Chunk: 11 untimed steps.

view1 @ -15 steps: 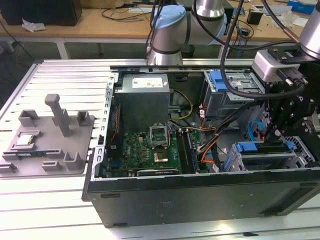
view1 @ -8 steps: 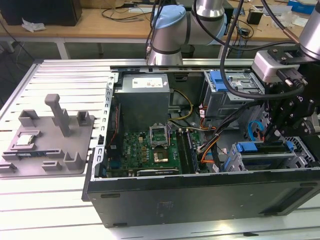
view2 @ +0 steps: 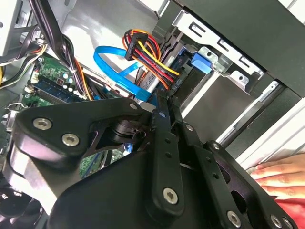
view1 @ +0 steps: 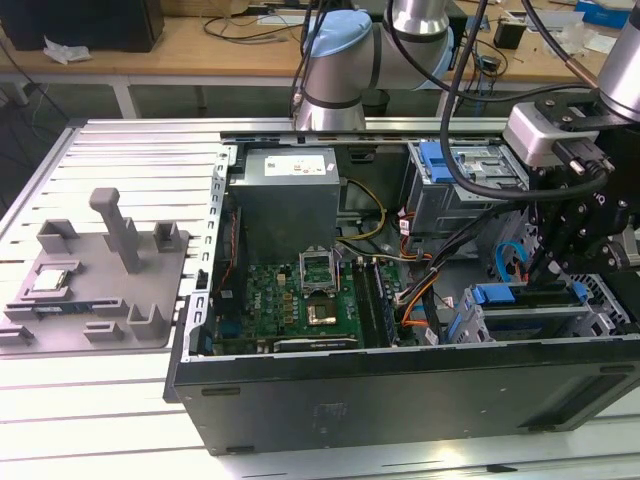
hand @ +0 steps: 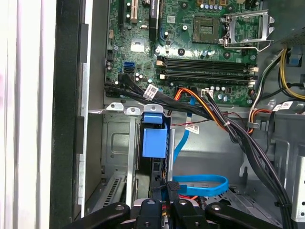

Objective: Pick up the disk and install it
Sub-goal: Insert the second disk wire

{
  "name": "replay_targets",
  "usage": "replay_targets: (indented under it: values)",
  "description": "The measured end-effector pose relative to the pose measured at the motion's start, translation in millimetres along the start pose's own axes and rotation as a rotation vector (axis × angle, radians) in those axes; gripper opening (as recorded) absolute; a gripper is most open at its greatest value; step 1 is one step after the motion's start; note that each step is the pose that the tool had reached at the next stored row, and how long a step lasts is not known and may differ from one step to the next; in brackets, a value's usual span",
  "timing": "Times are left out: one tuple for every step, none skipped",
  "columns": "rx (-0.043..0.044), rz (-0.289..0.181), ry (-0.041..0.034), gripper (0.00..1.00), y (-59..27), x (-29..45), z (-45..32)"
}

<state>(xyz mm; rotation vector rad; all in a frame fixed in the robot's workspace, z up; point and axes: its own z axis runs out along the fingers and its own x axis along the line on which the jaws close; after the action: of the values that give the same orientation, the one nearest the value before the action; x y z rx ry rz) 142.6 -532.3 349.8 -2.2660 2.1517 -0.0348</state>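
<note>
The disk (view1: 520, 300) stands on edge in the drive bay at the front right corner of the open computer case (view1: 400, 400). In the first wrist view it appears edge-on, as a blue frame tab (hand: 155, 138) above a thin dark strip. Its blue frame (view2: 183, 71) also runs past the fingertips in the second wrist view. My gripper (view1: 540, 272) reaches down into the bay from above. Its black fingers (view2: 162, 124) are close together on the disk's upper edge, and the gripper (hand: 165, 188) sits just right of the blue tab.
Bundled power cables (view2: 147, 52) and a blue data cable (hand: 200, 186) lie right beside the bay. A grey cage with a blue latch plate (view1: 440, 160) stands behind it. The motherboard (view1: 300, 300) and power supply (view1: 285, 195) lie further left. A person's hand (view2: 281, 174) rests outside the case.
</note>
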Motion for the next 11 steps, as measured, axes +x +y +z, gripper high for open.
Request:
replay_targets:
  values:
    - [0.0000,0.000,0.0001,0.16,0.0,0.0,0.3]
    - [0.0000,0.000,0.0001,0.16,0.0,0.0,0.6]
    - [0.0000,0.000,0.0001,0.16,0.0,0.0,0.8]
    - [0.0000,0.000,-0.0001,0.16,-0.2,0.0,0.9]
    - [0.0000,0.000,-0.0003,0.16,-0.2,0.1,1.0]
    - [0.0000,0.000,-0.0002,0.16,-0.3,0.2,1.0]
    - [0.0000,0.000,0.0000,0.16,-0.3,0.4,1.0]
    - [0.0000,0.000,-0.0001,0.16,-0.3,0.6,1.1]
    - [0.0000,0.000,-0.0001,0.16,-0.2,0.8,1.1]
    - [0.0000,0.000,-0.0001,0.16,-0.2,0.8,1.2]
    - [0.0000,0.000,0.0000,0.16,-0.2,0.9,1.2]
